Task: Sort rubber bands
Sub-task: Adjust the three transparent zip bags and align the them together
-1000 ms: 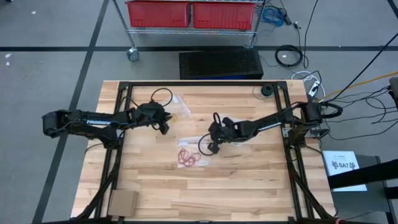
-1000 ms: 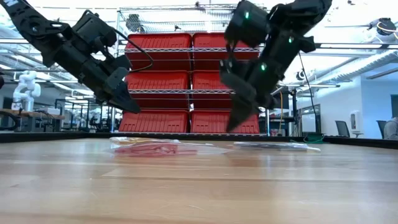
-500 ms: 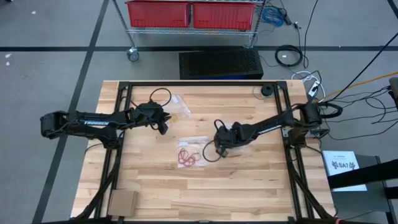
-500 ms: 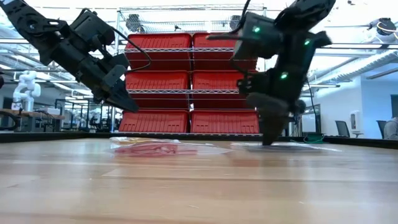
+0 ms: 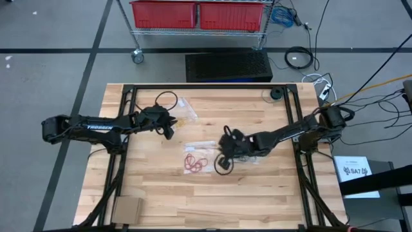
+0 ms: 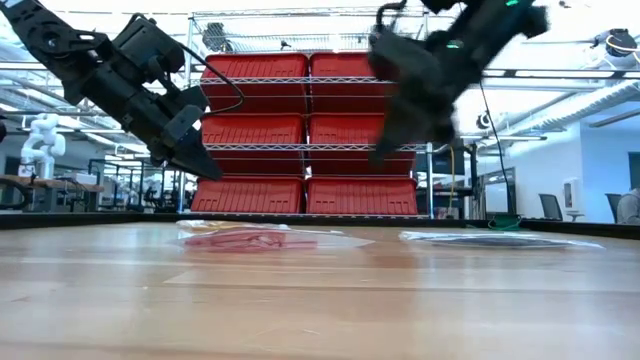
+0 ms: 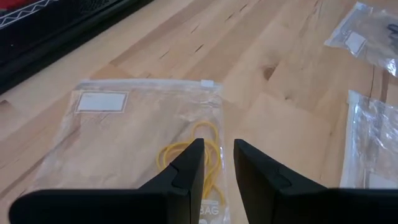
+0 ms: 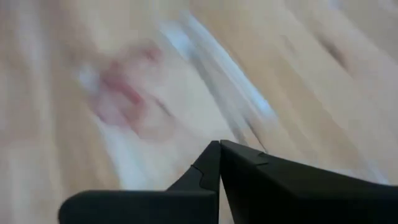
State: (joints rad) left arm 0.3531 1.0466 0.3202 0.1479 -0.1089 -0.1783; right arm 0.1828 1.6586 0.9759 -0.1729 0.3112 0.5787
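1. From above, the left gripper [image 5: 171, 132] hangs over the far left part of the wooden table [image 5: 257, 193], just beside a clear bag [image 5: 186, 109] with something yellowish inside.
2. Still from above, the right gripper [image 5: 222, 169] sits near the table's middle, just right of a heap of red rubber bands [image 5: 196, 162], which lies in a clear plastic bag [image 5: 201, 149].
3. From table height, the left gripper [image 6: 192, 160] slants down, well above the wood; I cannot tell from here how its fingers stand.
4. In the same view the right gripper [image 6: 385, 150] is lifted clear of the table, blurred. The red bands [image 6: 245, 239] lie low inside the plastic, and another flat bag [image 6: 500, 239] lies off to one side.
5. The left wrist camera shows its two fingers [image 7: 186, 171] parted by a narrow gap with nothing between them, over a clear zip bag [image 7: 124, 134] holding yellow rubber bands [image 7: 196, 149].
6. The right wrist camera shows its fingers [image 8: 211, 171] pressed together, empty; the table beyond is a blur with a reddish smear.
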